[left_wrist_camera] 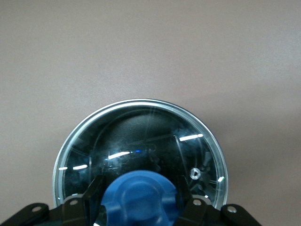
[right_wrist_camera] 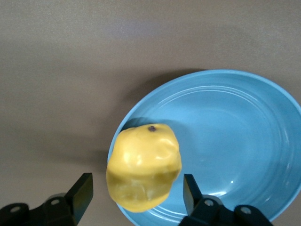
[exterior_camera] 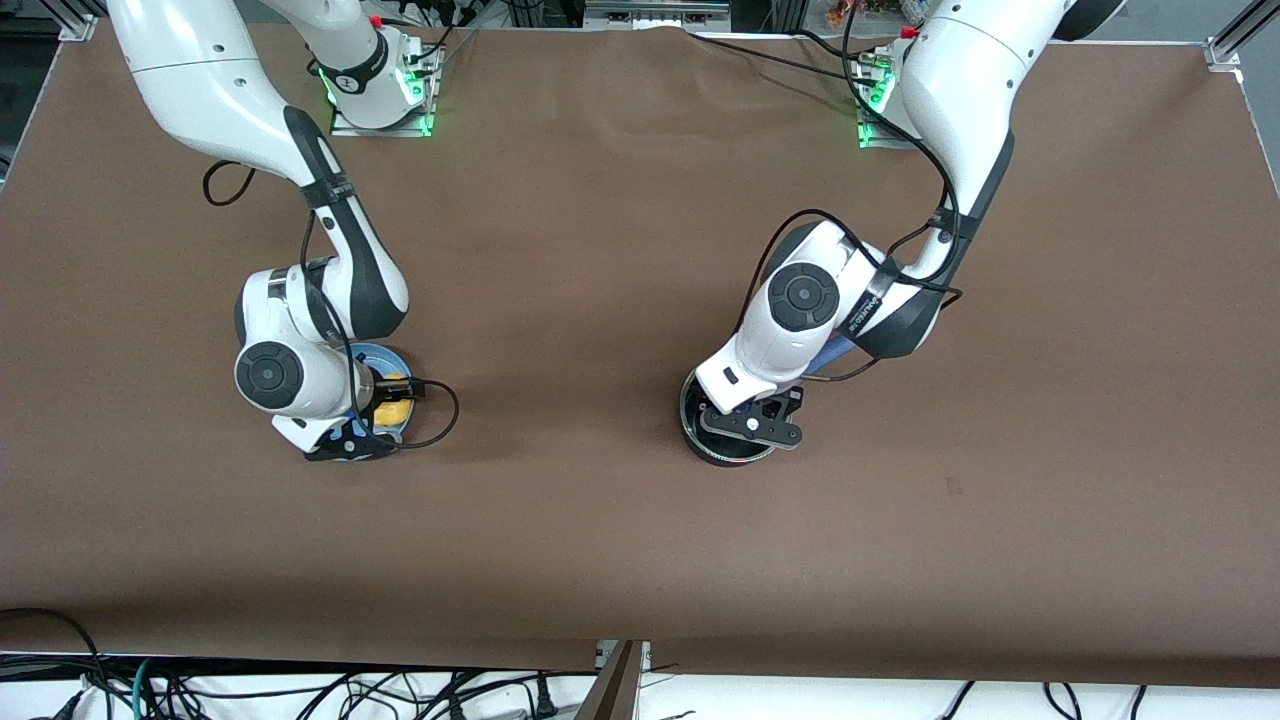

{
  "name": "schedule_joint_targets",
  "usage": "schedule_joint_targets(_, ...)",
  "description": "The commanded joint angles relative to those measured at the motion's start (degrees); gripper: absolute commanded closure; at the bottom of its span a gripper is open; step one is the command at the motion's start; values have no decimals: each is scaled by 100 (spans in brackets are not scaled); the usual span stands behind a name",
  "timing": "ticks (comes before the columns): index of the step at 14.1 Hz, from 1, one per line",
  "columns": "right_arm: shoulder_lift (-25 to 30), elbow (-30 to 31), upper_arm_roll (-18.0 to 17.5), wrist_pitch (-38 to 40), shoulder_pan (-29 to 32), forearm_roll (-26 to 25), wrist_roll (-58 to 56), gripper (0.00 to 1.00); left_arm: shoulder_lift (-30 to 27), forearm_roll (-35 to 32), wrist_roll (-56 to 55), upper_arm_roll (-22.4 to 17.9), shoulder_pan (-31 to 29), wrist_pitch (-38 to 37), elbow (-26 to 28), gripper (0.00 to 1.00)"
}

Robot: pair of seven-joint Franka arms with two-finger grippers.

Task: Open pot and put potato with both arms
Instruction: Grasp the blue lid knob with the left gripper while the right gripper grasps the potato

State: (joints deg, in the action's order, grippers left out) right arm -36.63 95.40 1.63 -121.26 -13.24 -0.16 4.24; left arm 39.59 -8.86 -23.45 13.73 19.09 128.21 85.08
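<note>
The black pot [exterior_camera: 700, 440] stands toward the left arm's end of the table, its blue handle [exterior_camera: 835, 355] partly under the arm. A glass lid [left_wrist_camera: 141, 136] covers the pot. My left gripper [left_wrist_camera: 140, 183] is down on the lid, its fingers closing around the blue knob [left_wrist_camera: 140, 202] but not yet gripping it. The yellow potato [right_wrist_camera: 143, 167] lies at the rim of a light-blue plate [right_wrist_camera: 235, 141] toward the right arm's end. My right gripper [right_wrist_camera: 137, 188] is open astride the potato, with a gap on at least one side. In the front view the potato [exterior_camera: 392, 408] peeks out beside the right wrist.
Brown cloth covers the table [exterior_camera: 600, 300], with wide bare room between the plate [exterior_camera: 385, 355] and the pot. A black cable [exterior_camera: 440, 415] loops from the right wrist just above the cloth. The arm bases stand along the edge farthest from the front camera.
</note>
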Motion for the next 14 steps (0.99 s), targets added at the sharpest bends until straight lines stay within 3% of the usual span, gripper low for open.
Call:
schedule_joint_targets(1, 25, 75, -14, -100, 50, 95, -20, 23, -101, -143, -20, -11, 7, -112, 17, 37)
schedule_joint_targets(4, 7, 67, -5, -100, 67, 103, -46, 32, -145, -81, -20, -11, -19, -252, -18, 42)
schedule_joint_targets(9, 16, 23, -5, -73, 76, 112, -11, 36, -425, 216, -11, 24, -107, -709, -80, 42)
schedule_joint_targets(11, 42, -39, -5, -21, 67, 112, -20, 37, -575, 428, 128, 16, -352, -728, -71, 42)
schedule_joint_targets(14, 156, -249, -13, 267, 24, 322, 41, 37, -821, 700, 1189, -28, -1045, -973, -18, 42)
